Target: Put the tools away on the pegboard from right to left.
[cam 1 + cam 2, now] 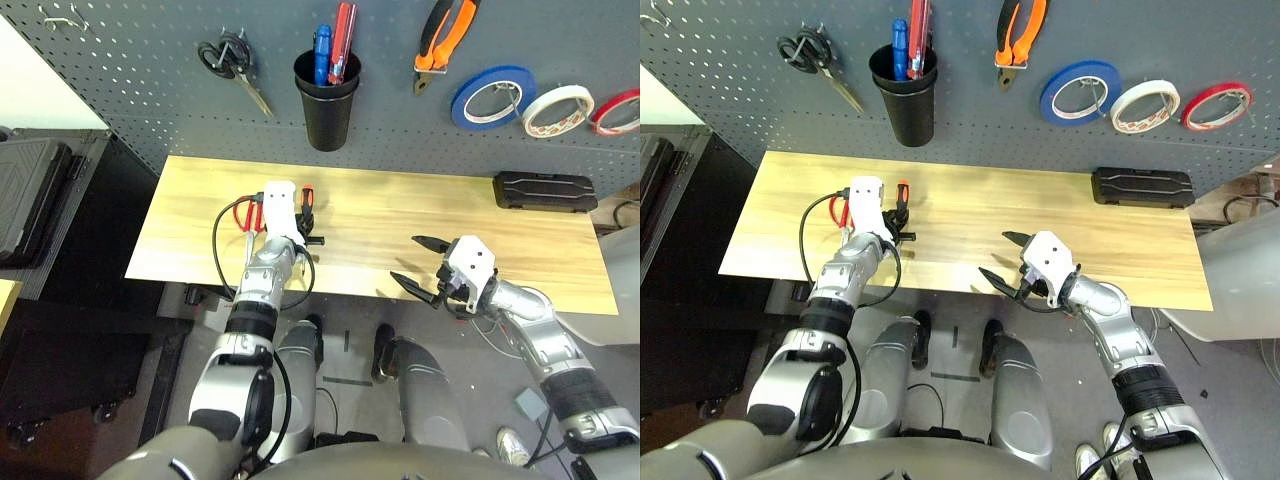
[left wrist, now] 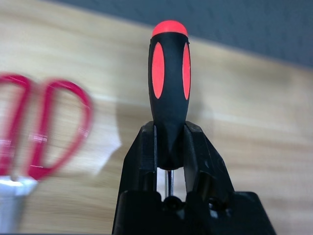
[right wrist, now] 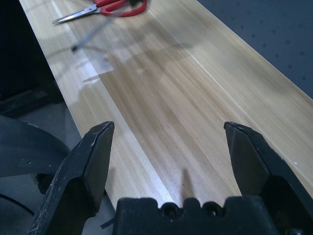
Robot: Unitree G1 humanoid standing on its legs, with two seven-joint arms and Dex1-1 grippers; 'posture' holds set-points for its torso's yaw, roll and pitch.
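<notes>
- Left wrist view: the left gripper (image 2: 168, 161) has its black jaws clamped on the screwdriver (image 2: 169, 93) at the narrow base of the handle, where the thin metal shaft shows between them.
- Handle is smooth black with oval orange-red insets and a rounded orange-red cap; its long axis runs straight out from the jaws, cap end toward the pegboard (image 1: 150, 80).
- Scissors (image 1: 246, 214), with red loop handles and steel blades, lie flat on the desk (image 1: 400, 215) just beside the left gripper on its left side; handles point toward the pegboard, blades toward the near edge.
- Desk is pale wood with lengthwise grain and a slight sheen.
- Right gripper (image 1: 425, 265) hovers at the near edge of the desk, well apart from the left one, its pointed black jaws spread wide with nothing between them.
- Pegboard is dark grey with a regular grid of small holes.
- Pliers (image 1: 442, 40) hang on it by orange-and-black handles, nose down.
- White tape (image 1: 558, 108) hangs between a blue roll (image 1: 492, 95) and a red roll (image 1: 618, 110).
- A black cup (image 1: 327, 98) holding blue and red tools, and black scissors (image 1: 232, 62), hang further left.
- A black ribbed case (image 1: 545, 190) lies at the desk's far right.
</notes>
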